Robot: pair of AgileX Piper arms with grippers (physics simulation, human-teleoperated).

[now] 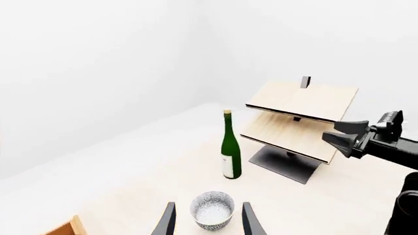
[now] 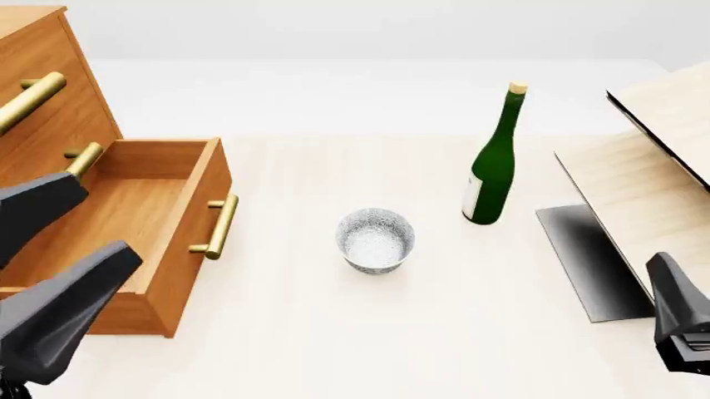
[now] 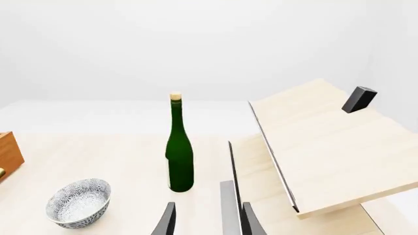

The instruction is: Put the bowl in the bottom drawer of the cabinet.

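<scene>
Ahead of my left claw [image 1: 208, 223], just beyond the fingertips and centred on the gap between them: the bowl [image 1: 212, 210], upright on the worktop [image 2: 332, 332], untouched. Left claw wide, holding nothing.

Further ahead of the same claw, past the bowl: green bottle [image 1: 230, 147], upright, corked, well apart from the bowl.

Beyond the bottle and off to the right-arm side: pale wood stand [image 1: 300, 120] of two tilted boards over a dark base plate.

To the left of the bowl, front view: cabinet [image 2: 45, 100] with brass bar handles; its bottom drawer [image 2: 166, 241] pulled out, open at the top, nothing in it that I can see. Bowl stands near the drawer front, apart from it.

Ahead of my right claw [image 3: 207, 220]: the near edge of the stand's lower board. Bottle stands ahead and slightly toward the bowl's side; bowl lies further off that way. Right claw wide, holding nothing.

Both claws clear of every item.
</scene>
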